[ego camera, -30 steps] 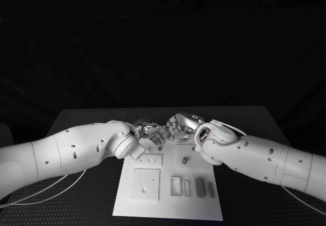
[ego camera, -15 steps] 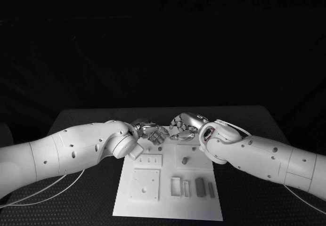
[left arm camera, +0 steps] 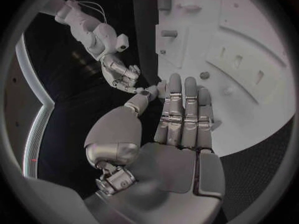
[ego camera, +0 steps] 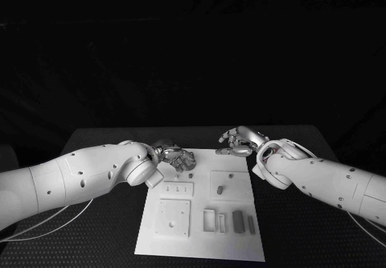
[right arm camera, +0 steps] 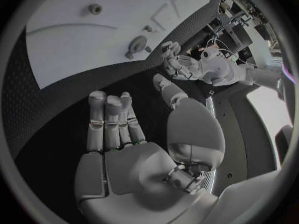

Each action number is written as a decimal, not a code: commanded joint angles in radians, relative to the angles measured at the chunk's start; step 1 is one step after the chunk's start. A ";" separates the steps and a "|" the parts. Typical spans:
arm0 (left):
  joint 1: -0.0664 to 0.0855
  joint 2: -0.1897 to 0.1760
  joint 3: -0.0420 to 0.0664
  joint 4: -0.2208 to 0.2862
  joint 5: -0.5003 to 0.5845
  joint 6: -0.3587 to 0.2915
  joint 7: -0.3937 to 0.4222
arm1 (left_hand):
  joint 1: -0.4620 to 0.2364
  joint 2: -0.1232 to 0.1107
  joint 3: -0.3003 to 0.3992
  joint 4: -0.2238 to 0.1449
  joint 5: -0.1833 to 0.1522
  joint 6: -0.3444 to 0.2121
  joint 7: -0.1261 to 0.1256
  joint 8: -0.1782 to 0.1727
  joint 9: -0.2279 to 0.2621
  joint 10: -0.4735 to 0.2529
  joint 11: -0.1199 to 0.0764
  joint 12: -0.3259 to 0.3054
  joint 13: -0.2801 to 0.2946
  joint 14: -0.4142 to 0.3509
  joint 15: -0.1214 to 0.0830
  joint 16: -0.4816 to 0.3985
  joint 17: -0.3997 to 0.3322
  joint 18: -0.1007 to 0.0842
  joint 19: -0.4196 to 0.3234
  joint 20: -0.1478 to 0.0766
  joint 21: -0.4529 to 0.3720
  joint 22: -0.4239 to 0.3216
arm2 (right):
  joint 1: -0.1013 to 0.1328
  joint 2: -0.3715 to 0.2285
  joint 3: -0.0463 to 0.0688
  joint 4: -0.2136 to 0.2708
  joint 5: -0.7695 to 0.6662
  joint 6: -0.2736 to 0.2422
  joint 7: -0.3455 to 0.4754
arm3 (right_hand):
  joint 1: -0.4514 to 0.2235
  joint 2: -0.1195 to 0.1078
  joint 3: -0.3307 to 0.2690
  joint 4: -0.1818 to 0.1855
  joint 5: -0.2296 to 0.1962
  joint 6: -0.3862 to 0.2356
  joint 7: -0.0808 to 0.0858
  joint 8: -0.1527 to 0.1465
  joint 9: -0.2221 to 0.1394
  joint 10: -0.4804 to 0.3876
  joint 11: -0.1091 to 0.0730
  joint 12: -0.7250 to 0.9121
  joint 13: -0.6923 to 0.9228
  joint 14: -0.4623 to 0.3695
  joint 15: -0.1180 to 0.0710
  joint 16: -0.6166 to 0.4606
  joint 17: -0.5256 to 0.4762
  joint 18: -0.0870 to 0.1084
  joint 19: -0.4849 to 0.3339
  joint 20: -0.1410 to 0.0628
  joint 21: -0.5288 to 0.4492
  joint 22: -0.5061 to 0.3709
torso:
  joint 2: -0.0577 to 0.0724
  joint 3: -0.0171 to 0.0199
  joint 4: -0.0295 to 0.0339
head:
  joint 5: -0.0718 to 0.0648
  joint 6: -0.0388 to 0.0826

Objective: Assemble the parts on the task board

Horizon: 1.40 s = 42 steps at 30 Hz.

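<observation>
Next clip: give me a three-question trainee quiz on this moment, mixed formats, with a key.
1. True or false: the right hand is gripping a part.
2. Multiple choice: over which end of the task board are both hands? A) the near end, by the robot B) the far end C) neither, they are off the table.
3. Fill in: the left hand has its fingers ____ over the board in its wrist view.

Key: 1 false, it holds nothing and its fingers are apart. 2 B. 3 curled, holding nothing.
</observation>
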 commanded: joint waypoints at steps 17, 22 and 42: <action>0.014 -0.048 -0.001 0.089 -0.347 0.083 -0.269 | 0.012 -0.013 0.003 -0.007 0.004 0.030 -0.018 0.005 0.015 0.017 -0.009 0.013 0.007 0.024 -0.010 0.015 0.000 -0.007 0.009 -0.012 0.017 0.017 | 0.071 0.020 0.030 -0.198 0.571 0.140 0.207 | -0.012 0.101 0.024 -0.054 0.036 -0.033 0.035 0.044 -0.019 -0.007 0.081 -0.713 -0.605 -0.243 0.173 -0.735 -0.476 -0.019 -0.374 0.197 -0.583 -0.342 | -0.001 0.0039 0.0033 | 0.000 -0.037; 0.014 -0.051 -0.002 0.101 -0.389 0.092 -0.302 | 0.013 -0.014 0.005 -0.008 0.006 0.032 -0.019 0.005 0.016 0.019 -0.010 0.014 0.008 0.027 -0.011 0.017 0.001 -0.007 0.007 -0.012 0.017 0.017 | 0.077 0.039 0.032 -0.260 0.639 0.152 0.218 | -0.011 0.113 0.001 -0.045 0.054 -0.053 0.034 0.051 -0.027 0.030 0.089 -0.847 -0.694 -0.273 0.190 -0.827 -0.555 -0.034 -0.442 0.216 -0.655 -0.367 | -0.001 0.0031 0.0045 | 0.002 -0.045; 0.013 -0.040 -0.075 0.121 -0.451 0.079 -0.311 | 0.015 -0.015 0.006 -0.010 0.008 0.035 -0.020 0.005 0.018 0.023 -0.012 0.017 0.009 0.029 -0.013 0.021 0.001 -0.007 0.004 -0.012 0.019 0.018 | 0.078 0.081 0.032 -0.337 0.583 0.163 0.238 | 0.008 0.120 -0.028 -0.024 0.058 -0.086 0.024 0.063 -0.046 0.061 0.102 -1.045 -0.716 -0.323 0.213 -0.893 -0.630 -0.086 -0.576 0.226 -0.731 -0.331 | 0.001 0.0008 0.0036 | 0.004 -0.058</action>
